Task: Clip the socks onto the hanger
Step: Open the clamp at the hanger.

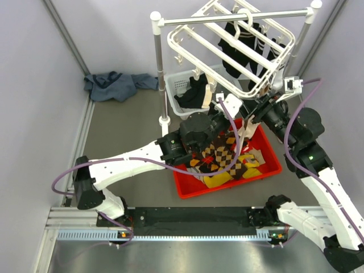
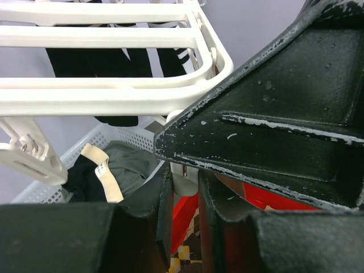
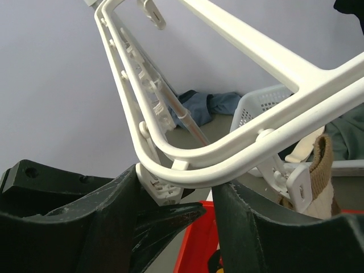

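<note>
Overhead, the grey table (image 1: 125, 131) carries a rack (image 1: 161, 68) of white posts and a metal rod, and the hanger (image 1: 187, 37) hangs from that rod, tilted, with black socks (image 1: 239, 51) clipped among its bars. Below its near edge sit a red bin (image 1: 270, 165) and, just behind the bin, a white basket (image 1: 177, 85) holding dark clothes; a blue cloth (image 1: 114, 85) lies well apart by the left wall. Both arms reach up to the hanger's near side. The right gripper (image 3: 182, 187) is at the frame's rounded corner, its jaws apart with the rim passing between them; whether they press on it I cannot tell. The left gripper (image 2: 185, 187) is just under the frame's edge, its jaws nearly together with a small white clip (image 2: 183, 181) pinched between the tips. The argyle socks (image 1: 219, 152), brown, tan and cream with some red diamonds, lie over the red bin beside yellow pieces, under the left wrist. From the right wrist, a brown ribbed cuff (image 3: 321, 165) sits just beside a dangling clip; whether it is clipped I cannot tell.
</note>
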Action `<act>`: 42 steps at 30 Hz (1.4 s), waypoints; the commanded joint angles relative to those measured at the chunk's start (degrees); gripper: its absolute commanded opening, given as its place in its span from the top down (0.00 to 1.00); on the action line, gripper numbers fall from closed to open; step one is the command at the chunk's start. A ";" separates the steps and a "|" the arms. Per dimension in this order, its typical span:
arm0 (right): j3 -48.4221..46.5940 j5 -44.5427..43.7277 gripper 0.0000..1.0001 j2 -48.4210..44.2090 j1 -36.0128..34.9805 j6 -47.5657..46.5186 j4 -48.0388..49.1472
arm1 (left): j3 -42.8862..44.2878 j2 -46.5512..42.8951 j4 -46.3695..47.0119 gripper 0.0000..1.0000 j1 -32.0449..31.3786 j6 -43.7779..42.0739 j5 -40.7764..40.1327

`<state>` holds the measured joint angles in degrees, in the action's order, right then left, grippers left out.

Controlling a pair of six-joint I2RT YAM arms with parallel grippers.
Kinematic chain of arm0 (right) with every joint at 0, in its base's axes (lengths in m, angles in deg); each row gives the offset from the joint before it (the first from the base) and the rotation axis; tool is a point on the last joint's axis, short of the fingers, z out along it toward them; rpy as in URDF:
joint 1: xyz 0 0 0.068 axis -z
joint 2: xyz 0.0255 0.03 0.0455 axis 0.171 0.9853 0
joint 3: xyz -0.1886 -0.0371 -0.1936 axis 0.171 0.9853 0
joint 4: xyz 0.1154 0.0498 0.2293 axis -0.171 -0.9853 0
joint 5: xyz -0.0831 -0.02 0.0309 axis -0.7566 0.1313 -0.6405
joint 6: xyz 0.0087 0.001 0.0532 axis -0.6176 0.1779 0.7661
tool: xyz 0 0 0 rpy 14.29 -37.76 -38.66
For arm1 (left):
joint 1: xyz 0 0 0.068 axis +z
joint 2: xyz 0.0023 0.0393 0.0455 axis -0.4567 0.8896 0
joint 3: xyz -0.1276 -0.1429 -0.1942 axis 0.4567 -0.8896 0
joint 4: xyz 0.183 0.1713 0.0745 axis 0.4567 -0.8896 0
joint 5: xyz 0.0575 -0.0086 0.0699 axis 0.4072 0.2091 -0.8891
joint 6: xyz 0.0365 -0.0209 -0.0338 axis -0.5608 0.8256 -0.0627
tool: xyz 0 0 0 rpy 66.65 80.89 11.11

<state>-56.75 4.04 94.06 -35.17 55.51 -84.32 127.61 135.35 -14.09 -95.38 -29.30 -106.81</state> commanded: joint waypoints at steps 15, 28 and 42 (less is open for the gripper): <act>-1.30 -2.58 0.91 -0.23 0.10 -0.28 6.26 | -3.06 -2.99 -4.11 0.71 -2.11 4.86 3.68; -0.07 -4.69 1.00 -1.36 0.10 -4.13 6.35 | -18.96 -13.89 -5.69 0.27 -2.11 6.88 4.73; -0.33 -6.71 1.00 -2.95 0.10 -9.15 3.36 | -11.59 4.19 -19.67 0.27 -2.72 2.93 17.37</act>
<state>-56.71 -1.08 92.09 -35.17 48.67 -80.58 111.40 135.05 -29.96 -97.46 -23.53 -96.04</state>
